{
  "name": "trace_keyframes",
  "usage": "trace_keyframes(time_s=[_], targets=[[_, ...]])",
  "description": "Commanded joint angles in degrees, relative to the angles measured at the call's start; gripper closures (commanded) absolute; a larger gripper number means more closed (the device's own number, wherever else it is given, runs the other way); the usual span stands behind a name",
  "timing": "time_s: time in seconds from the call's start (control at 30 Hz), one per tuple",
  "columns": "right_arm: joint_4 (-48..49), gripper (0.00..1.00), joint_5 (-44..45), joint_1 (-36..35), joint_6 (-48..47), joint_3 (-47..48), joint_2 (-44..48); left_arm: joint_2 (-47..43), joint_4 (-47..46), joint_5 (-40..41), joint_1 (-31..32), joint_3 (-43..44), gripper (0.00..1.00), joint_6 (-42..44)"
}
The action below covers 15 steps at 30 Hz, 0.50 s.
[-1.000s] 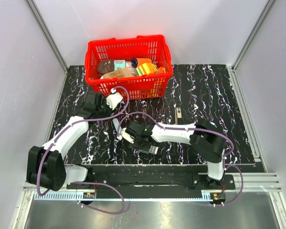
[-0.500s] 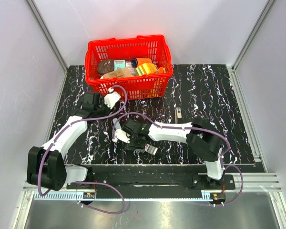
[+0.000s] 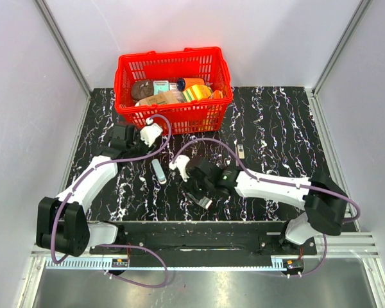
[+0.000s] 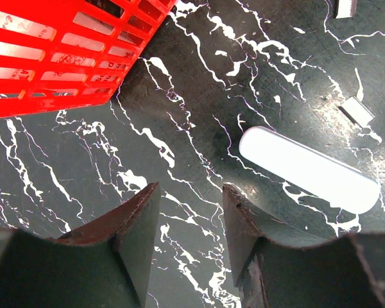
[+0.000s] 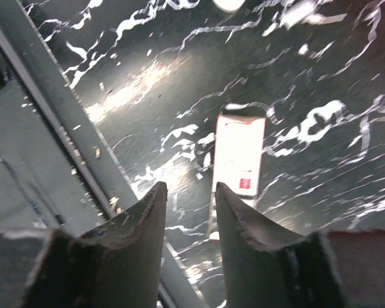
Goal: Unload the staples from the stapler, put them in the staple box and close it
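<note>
The slim white stapler lies flat on the black marbled table between the arms. Its long axis runs near-to-far, slightly skewed, and I can't tell the hinge end. I judge it stiff, light and slick, so I'd pinch its narrow sides. The left gripper and right gripper hang part-open and empty.

Black marbled table, red basket at far edge, pale slim stapler mid-left, sm. box nr front edge, thin strip centre-right.

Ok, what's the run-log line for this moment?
left gripper open, empty | right gripper open, empty | white oblong piece lying on table
</note>
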State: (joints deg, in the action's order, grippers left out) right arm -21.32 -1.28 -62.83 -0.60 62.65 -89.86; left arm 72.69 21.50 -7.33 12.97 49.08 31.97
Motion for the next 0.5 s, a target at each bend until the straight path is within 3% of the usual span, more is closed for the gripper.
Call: trace_keyframes(time_s=[0.0,0.13,0.47], targets=[[9.26,0.62,-6.89,-1.24,16.14,-8.76,2.06,-0.53,-0.05,-1.19,-0.4,2.51,0.51,-0.5],[12.61,0.81,-8.04,-1.95,22.56,-13.51,1.18,-0.97,0.12,-1.19,-0.32,2.77,0.51,-0.5],[13.33,0.84,-0.4,-1.95,27.23,-17.13,1.19,-0.88,0.74,-1.46,-0.32,2.95,0.51,-0.41]])
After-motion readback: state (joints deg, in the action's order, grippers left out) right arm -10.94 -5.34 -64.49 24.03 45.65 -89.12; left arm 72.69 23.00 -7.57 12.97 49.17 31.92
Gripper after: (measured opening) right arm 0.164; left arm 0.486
